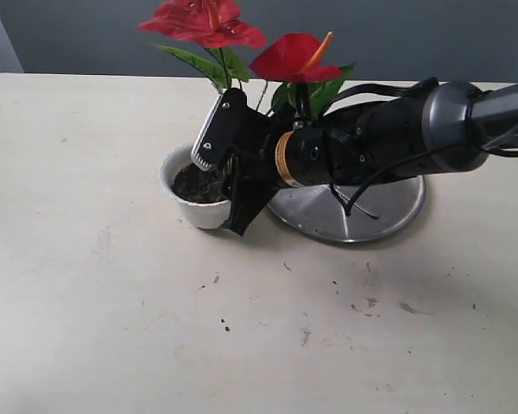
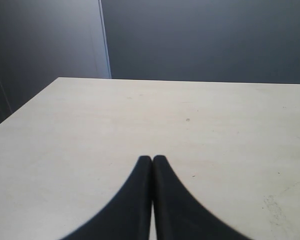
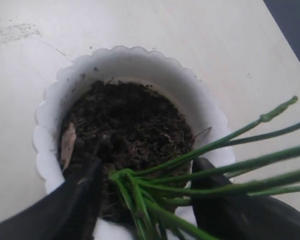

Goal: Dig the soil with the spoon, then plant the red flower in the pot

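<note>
The white scalloped pot (image 1: 190, 212) stands left of the table's middle, with dark soil (image 3: 130, 120) filling it. The red flower (image 1: 209, 22) rises behind my right arm, a second bloom (image 1: 298, 57) beside the first. Its green stems (image 3: 210, 172) join at a base that rests on the soil near the pot's rim. My right gripper (image 3: 147, 167) is open at that rim, one finger on each side of the stems and apart from them. My left gripper (image 2: 152, 158) is shut on nothing over bare table. The spoon is on a steel plate.
A large round steel plate (image 1: 395, 207) lies right of the pot, partly under my right arm. Crumbs of soil (image 1: 363, 304) are scattered on the beige table in front of it. A dark wall stands behind the table's far edge.
</note>
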Action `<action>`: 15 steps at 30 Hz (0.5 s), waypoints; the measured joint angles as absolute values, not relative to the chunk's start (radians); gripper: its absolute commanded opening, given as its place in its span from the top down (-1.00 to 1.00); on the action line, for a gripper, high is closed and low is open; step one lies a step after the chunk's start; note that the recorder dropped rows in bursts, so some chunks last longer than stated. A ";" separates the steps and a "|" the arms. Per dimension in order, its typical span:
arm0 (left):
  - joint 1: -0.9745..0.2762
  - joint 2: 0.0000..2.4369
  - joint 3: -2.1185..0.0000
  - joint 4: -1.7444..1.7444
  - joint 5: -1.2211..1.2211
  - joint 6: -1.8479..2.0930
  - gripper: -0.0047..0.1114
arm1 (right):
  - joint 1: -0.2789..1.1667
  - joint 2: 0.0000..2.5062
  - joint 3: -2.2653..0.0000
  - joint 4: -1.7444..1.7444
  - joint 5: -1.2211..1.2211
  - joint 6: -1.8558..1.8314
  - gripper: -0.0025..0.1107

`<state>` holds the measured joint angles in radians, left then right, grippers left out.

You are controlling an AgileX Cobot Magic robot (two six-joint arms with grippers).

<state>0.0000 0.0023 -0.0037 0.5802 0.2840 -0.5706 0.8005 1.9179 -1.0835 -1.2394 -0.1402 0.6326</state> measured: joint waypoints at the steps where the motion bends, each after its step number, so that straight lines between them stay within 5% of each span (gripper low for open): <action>1: 0.000 0.002 -0.004 0.580 0.284 -0.571 0.91 | 0.801 1.918 -1.089 -1.239 -0.140 0.633 0.05; 15: 0.000 0.002 -0.004 0.580 0.284 -0.571 0.91 | 0.801 1.918 -1.138 -1.239 -0.142 0.640 0.07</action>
<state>0.0000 0.0023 -0.0037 0.5802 0.2840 -0.5706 0.8005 1.9179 -1.1379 -1.2394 -0.1423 0.6400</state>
